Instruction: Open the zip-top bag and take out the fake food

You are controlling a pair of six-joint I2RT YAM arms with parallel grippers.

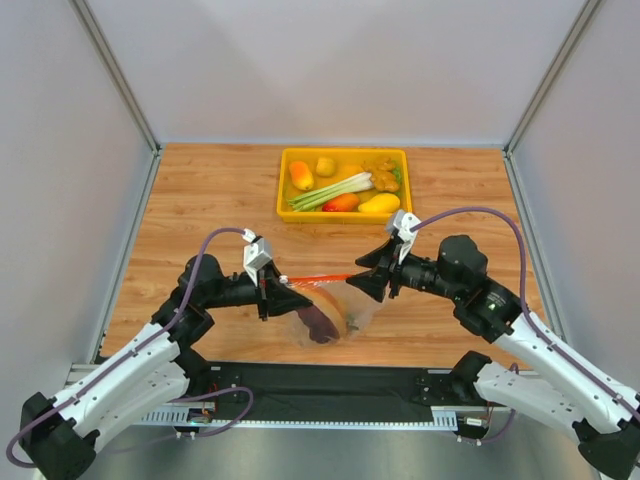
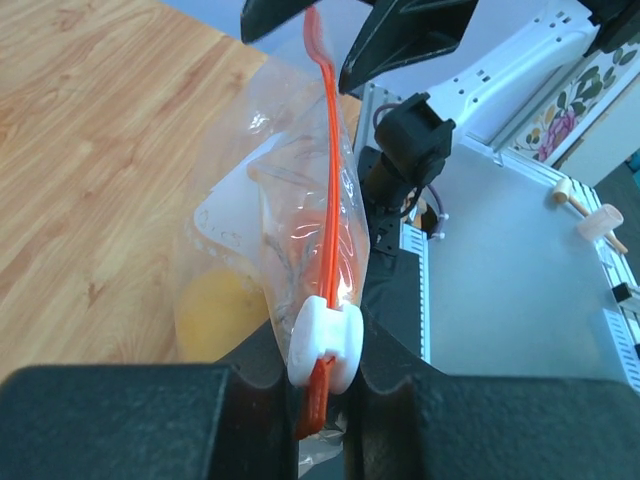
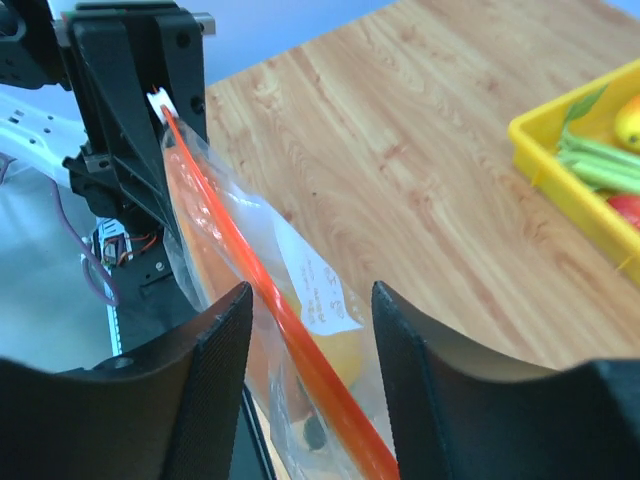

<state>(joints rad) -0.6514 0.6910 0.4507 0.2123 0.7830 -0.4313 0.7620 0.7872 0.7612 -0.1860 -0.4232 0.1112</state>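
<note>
Your left gripper [image 2: 322, 360] pinches the zip-top bag [image 2: 290, 230] by its white slider [image 2: 322, 335]. Your right gripper [image 3: 312, 300] is spread apart around the red strip [image 3: 235, 230]. The fake food [image 1: 320, 322] inside looks blurry.

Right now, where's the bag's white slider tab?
The white slider tab sits pinched in the left claw, at the left end of the zip-top bag's red-orange zip strip. In the top view that is just left of centre.

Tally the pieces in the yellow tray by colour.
Orange piece: 1
Yellow pieces: 2
Green-and-white leek: 1
Red piece: 1
Tan piece: 1
Total: 6 clearly told apart; a green bit beside the tan piece is unclear.
</note>
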